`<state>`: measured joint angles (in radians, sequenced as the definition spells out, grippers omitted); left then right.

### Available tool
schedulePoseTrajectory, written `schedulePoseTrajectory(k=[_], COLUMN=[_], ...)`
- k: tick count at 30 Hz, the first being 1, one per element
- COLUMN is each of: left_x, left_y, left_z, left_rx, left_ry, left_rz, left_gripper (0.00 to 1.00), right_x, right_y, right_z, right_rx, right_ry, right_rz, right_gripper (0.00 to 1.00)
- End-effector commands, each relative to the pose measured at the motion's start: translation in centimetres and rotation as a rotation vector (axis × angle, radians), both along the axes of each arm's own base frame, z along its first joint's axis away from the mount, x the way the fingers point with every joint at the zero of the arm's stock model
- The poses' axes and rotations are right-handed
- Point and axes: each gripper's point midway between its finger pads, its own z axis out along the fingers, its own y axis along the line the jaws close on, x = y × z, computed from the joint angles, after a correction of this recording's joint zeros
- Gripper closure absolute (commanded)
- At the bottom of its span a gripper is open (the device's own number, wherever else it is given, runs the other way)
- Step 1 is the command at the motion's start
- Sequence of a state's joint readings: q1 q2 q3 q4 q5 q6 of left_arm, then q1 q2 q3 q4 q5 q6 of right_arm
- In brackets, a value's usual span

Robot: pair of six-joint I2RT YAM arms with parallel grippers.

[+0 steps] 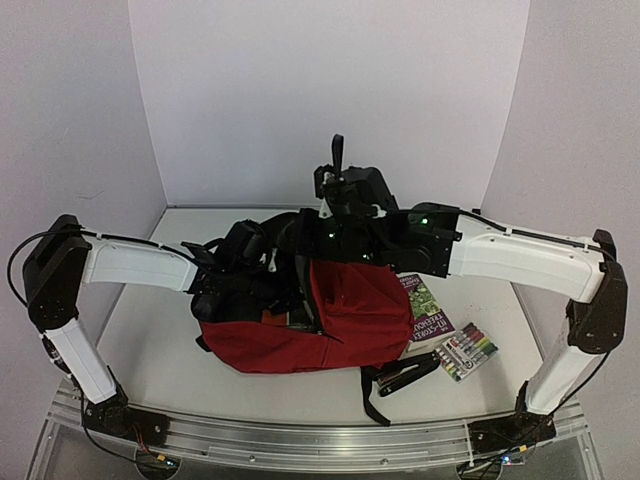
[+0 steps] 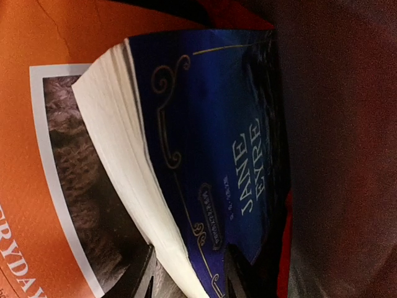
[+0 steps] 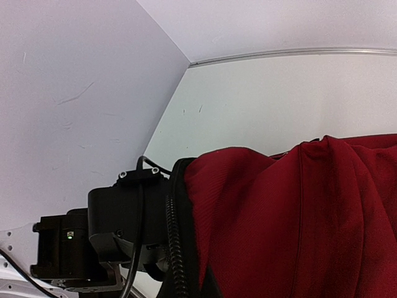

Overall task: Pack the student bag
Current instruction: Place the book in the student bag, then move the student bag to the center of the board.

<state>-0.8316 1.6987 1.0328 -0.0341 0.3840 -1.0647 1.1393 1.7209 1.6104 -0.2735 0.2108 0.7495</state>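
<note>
The student bag, dark red with black zippers, lies in the middle of the table with its mouth toward the left. My right gripper is shut on the bag's upper flap and holds it raised; the fabric hides its fingers in the right wrist view. My left gripper is inside the bag. One of its fingers sits against the white page edge of a blue "Jane Eyre" book, the other on the cover. The blue book rests on an orange book.
A green and purple book, a pack of markers and a black stapler lie to the right of the bag. The bag's black straps trail toward the front rail. The left arm's wrist is close beside the flap.
</note>
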Motion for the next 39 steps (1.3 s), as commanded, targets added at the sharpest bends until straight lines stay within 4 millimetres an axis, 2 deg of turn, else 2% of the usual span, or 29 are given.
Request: schedulePoseTrajectory(k=[1, 3, 5, 9, 12, 15, 17, 19, 20, 24, 28, 31, 34, 37, 39], left_x=[0.0, -0.3, -0.6, -1.5, -2.0, -2.5, -2.6, -2.8, -2.8, -3.1, -3.1, -3.2, -3.5, -3.7, -3.8], left_y=[0.5, 2.1, 3.7, 7.4, 9.6, 11.5, 12.4, 12.9, 13.1, 13.3, 14.5, 15.2, 15.1, 15.0, 14.9], left_z=[3.5, 3.7, 4.6, 4.7, 5.5, 6.0, 6.3, 6.9, 7.1, 7.9, 8.0, 8.4, 8.5, 8.2, 8.0], left_rx=[-0.003, 0.041, 0.059, 0.1, 0.09, 0.082, 0.083, 0.074, 0.072, 0.059, 0.081, 0.063, 0.043, 0.043, 0.041], left_ry=[-0.099, -0.118, -0.145, -0.149, -0.159, -0.163, -0.168, -0.178, -0.181, -0.197, -0.204, -0.2, -0.193, -0.181, -0.177], left_rz=[-0.001, 0.028, 0.062, 0.139, 0.188, 0.226, 0.247, 0.253, 0.254, 0.247, 0.26, 0.26, 0.239, 0.228, 0.222], left_gripper=[0.61, 0.56, 0.51, 0.4, 0.34, 0.31, 0.29, 0.26, 0.25, 0.18, 0.08, 0.04, 0.03, 0.03, 0.03], right_x=[0.7, 1.2, 1.9, 3.0, 3.4, 3.3, 3.1, 3.0, 3.0, 2.9, 3.0, 3.4, 4.5, 5.9, 6.4], right_y=[-2.5, -3.9, -5.8, -9.6, -12.1, -14.0, -14.8, -14.9, -14.8, -14.8, -16.9, -19.2, -22.2, -25.7, -28.3], right_z=[3.1, 2.1, 0.2, -4.3, -8.0, -11.4, -13.1, -13.3, -12.7, -8.7, -5.9, -5.4, -6.5, -8.8, -11.5], right_rx=[0.085, 0.081, 0.073, 0.036, 0.013, -0.015, -0.033, -0.034, -0.03, -0.003, -0.024, -0.062, -0.095, -0.124, -0.158], right_ry=[-0.044, -0.026, 0.017, 0.098, 0.17, 0.232, 0.266, 0.273, 0.262, 0.187, 0.146, 0.139, 0.159, 0.204, 0.26], right_rz=[-0.093, -0.134, -0.178, -0.258, -0.304, -0.337, -0.342, -0.327, -0.31, -0.258, -0.265, -0.289, -0.332, -0.384, -0.417], right_gripper=[1.0, 1.0, 1.0, 1.0, 1.0, 1.0, 0.94, 0.88, 0.82, 0.37, 0.12, 0.02, 0.02, 0.02, 0.02])
